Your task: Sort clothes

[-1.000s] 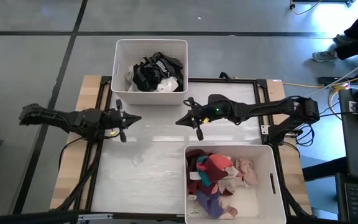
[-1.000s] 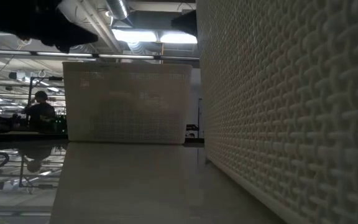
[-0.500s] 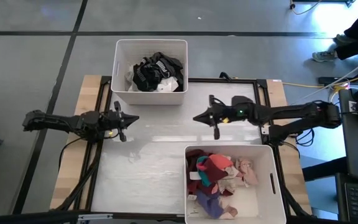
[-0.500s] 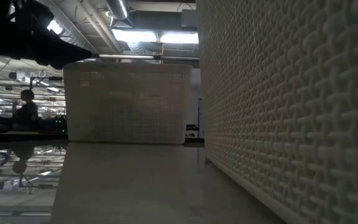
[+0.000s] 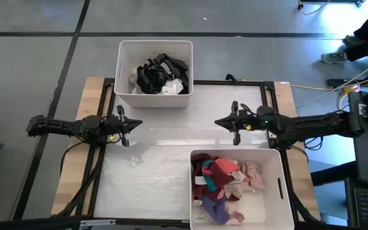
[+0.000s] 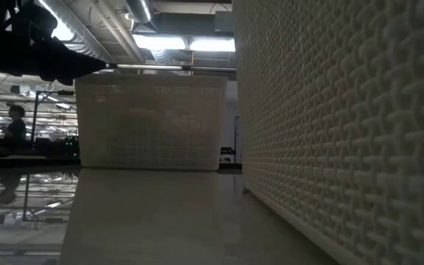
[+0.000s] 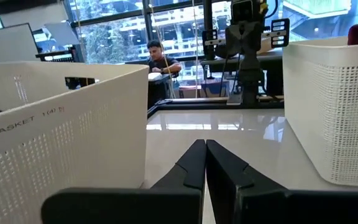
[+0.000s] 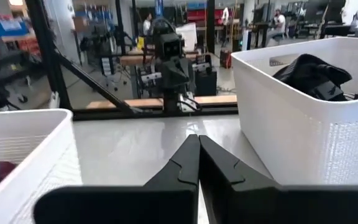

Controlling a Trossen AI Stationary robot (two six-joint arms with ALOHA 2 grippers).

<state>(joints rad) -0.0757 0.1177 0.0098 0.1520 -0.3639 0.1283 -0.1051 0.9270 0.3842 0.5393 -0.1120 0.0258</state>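
Note:
Black, white and grey clothes lie in the white bin at the table's far side; they also show in the right wrist view. Maroon, pink, teal, purple and beige clothes lie in the white bin at the near right. My left gripper is shut and empty above the table's left part, pointing right. My right gripper is shut and empty above the table between the bins, pointing left. Its shut fingers show in its wrist view; the left gripper's show in the left wrist view.
The white tabletop lies bare between the two bins. In the low view the near bin's wall fills the right side and the far bin stands behind. A person shows in the room beyond the table.
My right gripper has drawn back toward the table's right edge, its arm stretching out level. My left arm has pulled back slightly toward the left edge. Both grippers stay shut and empty. The clothes have not moved.

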